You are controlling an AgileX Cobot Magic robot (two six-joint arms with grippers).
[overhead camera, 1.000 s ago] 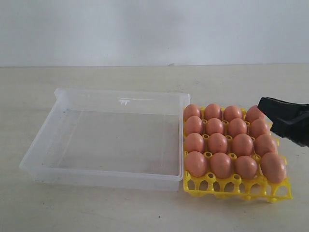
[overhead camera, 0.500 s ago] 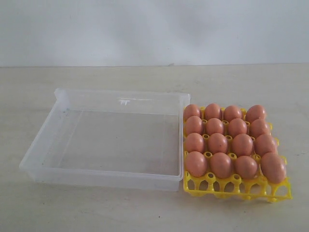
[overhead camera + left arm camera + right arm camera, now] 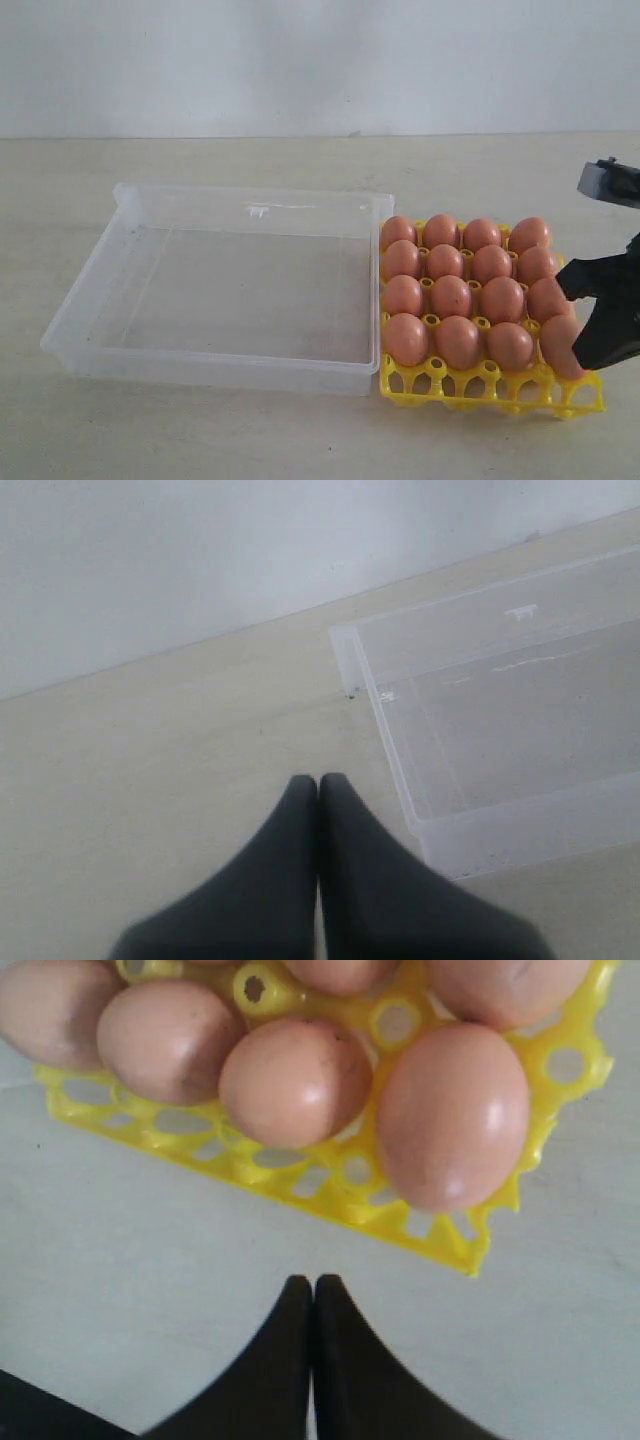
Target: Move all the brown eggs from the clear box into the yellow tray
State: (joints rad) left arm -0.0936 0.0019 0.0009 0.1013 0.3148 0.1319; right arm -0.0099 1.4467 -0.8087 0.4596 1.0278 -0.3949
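Note:
Several brown eggs (image 3: 451,296) fill the yellow tray (image 3: 480,385) on the right side of the table. The clear box (image 3: 220,365) stands right beside the tray, with no egg in it. My right gripper (image 3: 565,287) hangs at the tray's front right corner, partly covering the corner egg. In the right wrist view this gripper (image 3: 313,1280) is shut and empty, with the tray's corner (image 3: 440,1230) and front eggs (image 3: 295,1080) just ahead of it. My left gripper (image 3: 319,778) is shut and empty over bare table beside the clear box's corner (image 3: 420,780); the exterior view does not show it.
The pale table runs back to a white wall. A grey part of the right arm (image 3: 610,182) shows at the right edge, above the tray.
One second ago the right gripper was beside the tray's back right eggs. It left the exterior view, then came back lower, at the front right corner. Eggs, tray and box have not moved.

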